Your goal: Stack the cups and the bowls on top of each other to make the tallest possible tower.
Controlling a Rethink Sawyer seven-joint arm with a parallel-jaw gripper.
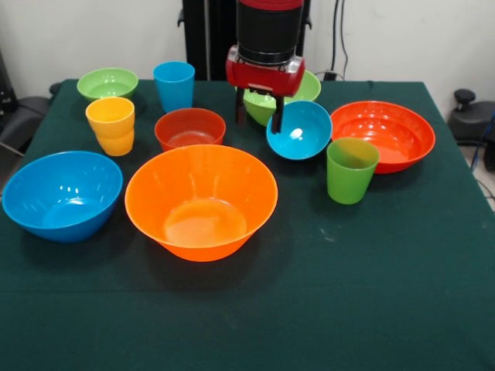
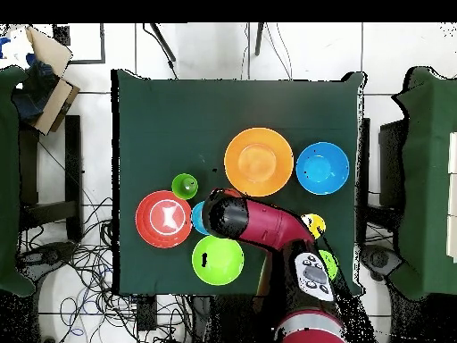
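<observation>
My gripper (image 1: 272,122) hangs at the far middle of the table, open by the left rim of a small blue bowl (image 1: 302,131), which tilts toward the front. A green bowl (image 1: 309,87) lies right behind it. A wide red bowl (image 1: 383,135) and a green cup (image 1: 351,170) stand to the right. A small red-orange bowl (image 1: 189,128), a blue cup (image 1: 173,85) and a yellow-orange cup (image 1: 110,125) stand to the left. A large orange bowl (image 1: 201,201) sits in front. In the overhead view the arm (image 2: 259,223) covers the gripper and most of the small blue bowl (image 2: 197,217).
A large blue bowl (image 1: 62,193) sits at the left and a small green bowl (image 1: 108,83) at the far left corner. The dark green tablecloth (image 1: 309,309) is bare along the near side. No stack of bowls stands anywhere.
</observation>
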